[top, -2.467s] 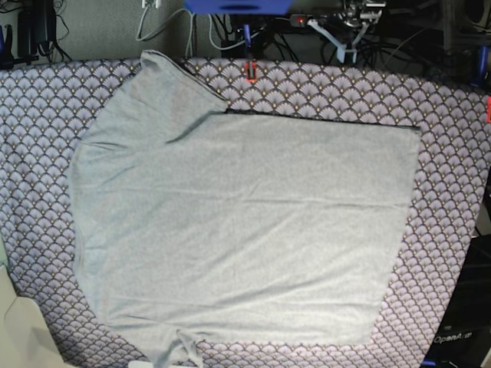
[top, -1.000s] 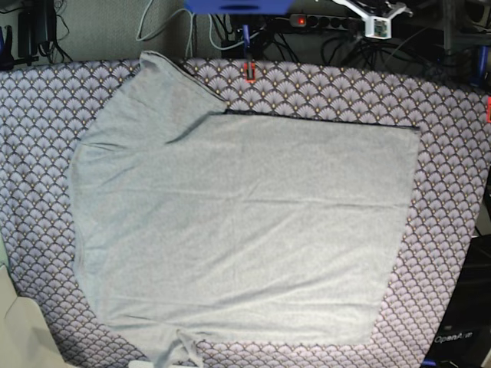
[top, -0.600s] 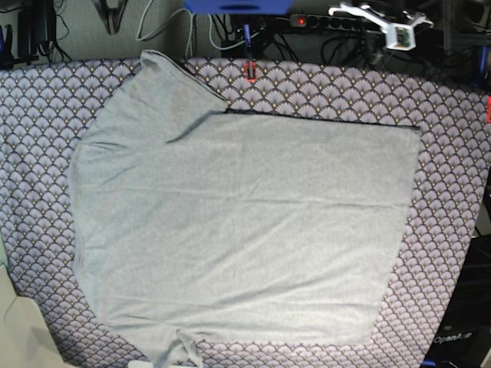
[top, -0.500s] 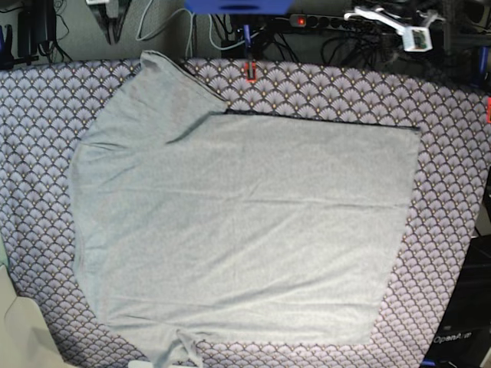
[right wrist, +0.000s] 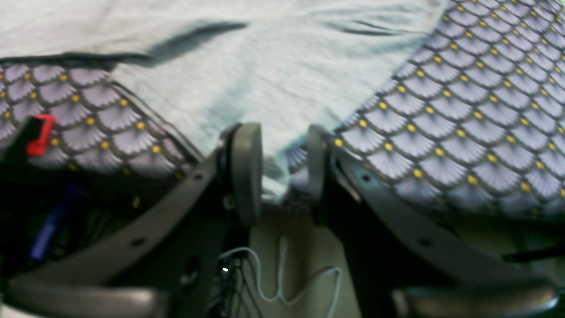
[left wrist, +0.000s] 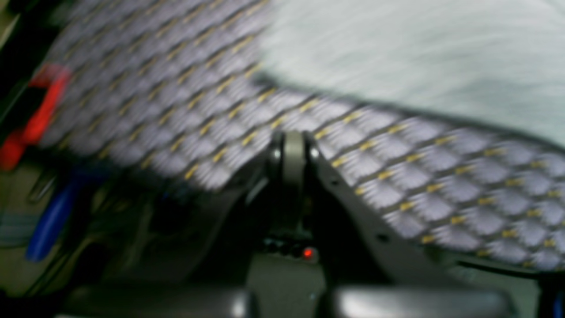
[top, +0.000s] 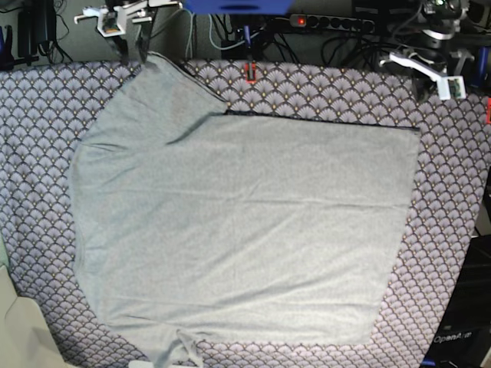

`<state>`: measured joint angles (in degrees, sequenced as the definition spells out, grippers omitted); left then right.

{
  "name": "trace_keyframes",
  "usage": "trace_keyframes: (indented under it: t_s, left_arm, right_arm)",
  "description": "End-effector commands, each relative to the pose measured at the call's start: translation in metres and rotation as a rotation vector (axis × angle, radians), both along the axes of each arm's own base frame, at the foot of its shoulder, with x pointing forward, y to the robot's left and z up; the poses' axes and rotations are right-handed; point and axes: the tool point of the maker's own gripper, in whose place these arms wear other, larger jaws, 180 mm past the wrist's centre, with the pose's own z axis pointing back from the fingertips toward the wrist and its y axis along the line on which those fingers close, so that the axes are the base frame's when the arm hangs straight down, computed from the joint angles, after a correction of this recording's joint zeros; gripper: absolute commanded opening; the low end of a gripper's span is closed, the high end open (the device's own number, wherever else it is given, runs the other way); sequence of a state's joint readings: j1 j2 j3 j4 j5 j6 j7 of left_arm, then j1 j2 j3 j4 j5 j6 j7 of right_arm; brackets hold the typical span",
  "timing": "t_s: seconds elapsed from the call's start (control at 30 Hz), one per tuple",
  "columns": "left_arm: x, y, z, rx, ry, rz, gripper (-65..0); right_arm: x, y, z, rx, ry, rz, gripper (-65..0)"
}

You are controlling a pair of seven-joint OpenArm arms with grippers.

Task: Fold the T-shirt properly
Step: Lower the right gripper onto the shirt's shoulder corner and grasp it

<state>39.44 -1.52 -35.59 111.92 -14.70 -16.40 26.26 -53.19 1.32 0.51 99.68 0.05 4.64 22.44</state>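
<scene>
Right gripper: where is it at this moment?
In the base view the right gripper is at the top left, jaws open at the T-shirt sleeve's far tip.

Grey T-shirt, purple scalloped tablecloth

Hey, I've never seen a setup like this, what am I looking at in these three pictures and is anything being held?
It is a two-armed robot meant to fold a T-shirt. One picture looks down from above; the other two come from cameras on each wrist, looking out past the gripper. The grey shirt lies spread on a purple scallop-patterned tablecloth. The right gripper is open, its fingers either side of a sleeve edge at the table's far side. The left gripper is shut and empty, over bare cloth near the shirt's corner. Nothing is held.
</scene>
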Motion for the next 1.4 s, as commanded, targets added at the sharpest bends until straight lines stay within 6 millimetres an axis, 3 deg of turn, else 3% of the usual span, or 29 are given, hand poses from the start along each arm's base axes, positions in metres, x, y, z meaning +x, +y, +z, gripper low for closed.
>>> trace_keyframes:
  t_s: [0.0,0.2,0.3,0.6,0.9,1.37]
  left_arm:
    - [0.002,0.009,0.007,0.028,-0.005,0.016,-65.0]
    - [0.014,0.020,0.009,0.033,0.024,0.015,-65.0]
    - [0.016,0.028,0.012,0.042,0.032,0.031,-65.0]
    - [0.023,0.033,0.017,0.052,0.016,0.039,-65.0]
    - [0.023,0.033,0.017,0.053,0.016,0.038,-65.0]
    - [0.020,0.040,0.019,0.061,0.016,0.057,-65.0]
  right_arm:
    - [-0.001,0.004,0.003,0.009,-0.020,0.015,-44.9]
    - [-0.011,0.020,-0.014,0.038,0.027,0.077,-44.9]
    - [-0.009,0.021,-0.014,0.041,0.023,0.078,-44.6]
    - [-0.008,0.022,-0.016,0.042,0.026,0.079,-35.4]
    - [-0.014,0.017,-0.039,0.028,0.075,0.084,-35.4]
    - [-0.003,0.013,-0.040,0.014,0.055,0.085,-35.5]
